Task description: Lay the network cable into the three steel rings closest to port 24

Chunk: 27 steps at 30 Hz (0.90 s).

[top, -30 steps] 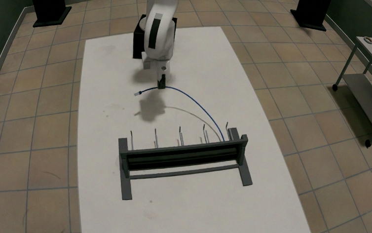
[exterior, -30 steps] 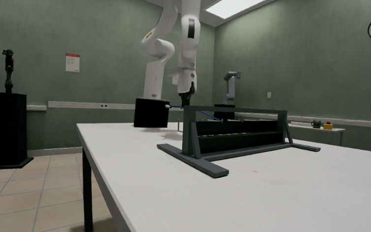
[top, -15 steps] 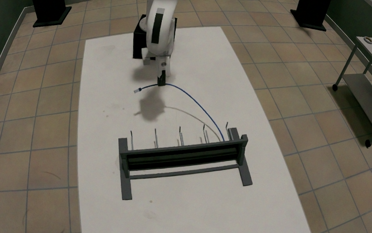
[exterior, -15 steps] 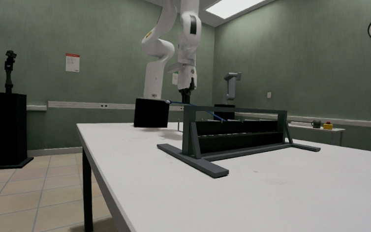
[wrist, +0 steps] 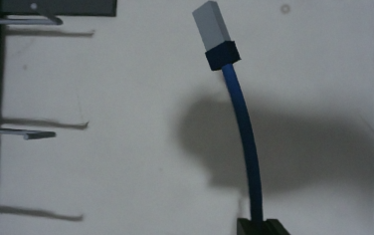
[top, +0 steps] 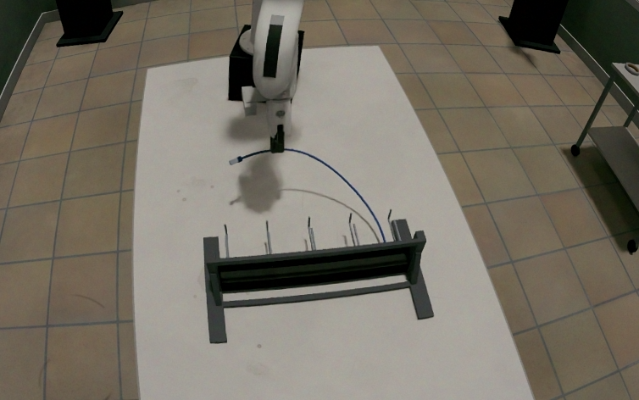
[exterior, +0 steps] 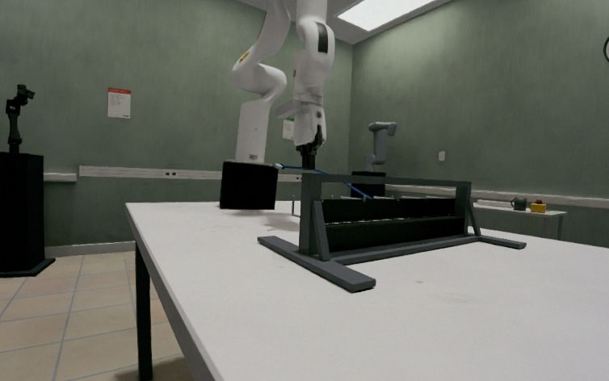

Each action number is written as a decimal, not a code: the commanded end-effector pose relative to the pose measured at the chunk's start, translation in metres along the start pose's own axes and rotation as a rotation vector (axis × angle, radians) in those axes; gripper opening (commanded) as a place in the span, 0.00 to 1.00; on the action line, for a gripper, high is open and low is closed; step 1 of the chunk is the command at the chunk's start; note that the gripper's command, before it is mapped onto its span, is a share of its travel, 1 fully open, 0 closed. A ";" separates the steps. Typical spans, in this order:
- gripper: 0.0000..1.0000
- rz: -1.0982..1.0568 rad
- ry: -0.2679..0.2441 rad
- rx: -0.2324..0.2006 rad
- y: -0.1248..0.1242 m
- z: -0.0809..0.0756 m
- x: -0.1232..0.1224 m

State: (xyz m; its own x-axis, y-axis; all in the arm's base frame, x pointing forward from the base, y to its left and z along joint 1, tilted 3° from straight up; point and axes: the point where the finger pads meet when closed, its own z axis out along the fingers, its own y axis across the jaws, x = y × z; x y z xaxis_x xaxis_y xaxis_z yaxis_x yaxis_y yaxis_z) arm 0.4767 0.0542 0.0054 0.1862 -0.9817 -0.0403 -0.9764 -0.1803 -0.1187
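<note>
My gripper (top: 277, 147) (exterior: 308, 157) (wrist: 263, 228) is shut on the blue network cable (top: 348, 186) (exterior: 359, 191) (wrist: 246, 139) and holds it well above the table. The cable's grey plug (top: 234, 161) (wrist: 211, 26) sticks out free to one side of the fingers. From the fingers the cable arcs down to the right end of the dark grey rack (top: 311, 257) (exterior: 386, 180). Several upright steel rings (top: 389, 218) (wrist: 31, 134) stand in a row behind the rack. The cable passes between the two rightmost ones in the top view. The ports are hidden.
The rack stands on a white table (top: 330, 353) (exterior: 404, 323). The arm's black base block (top: 238, 70) (exterior: 248, 184) sits at the table's far end. A grey cart (top: 617, 141) stands on the floor to the right. Black stands are in the far corners.
</note>
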 end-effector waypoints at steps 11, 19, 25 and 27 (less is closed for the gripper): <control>0.00 0.014 -0.059 -0.086 -0.100 0.013 0.026; 0.00 0.014 -0.059 -0.086 -0.100 0.013 0.026; 0.00 0.014 -0.059 -0.086 -0.100 0.013 0.026; 0.00 0.014 -0.059 -0.086 -0.100 0.013 0.026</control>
State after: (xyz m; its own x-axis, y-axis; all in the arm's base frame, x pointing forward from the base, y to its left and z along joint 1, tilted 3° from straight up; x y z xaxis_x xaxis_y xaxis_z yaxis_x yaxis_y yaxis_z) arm 0.5791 0.0477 0.0017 0.1809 -0.9800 -0.0830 -0.9636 -0.1597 -0.2144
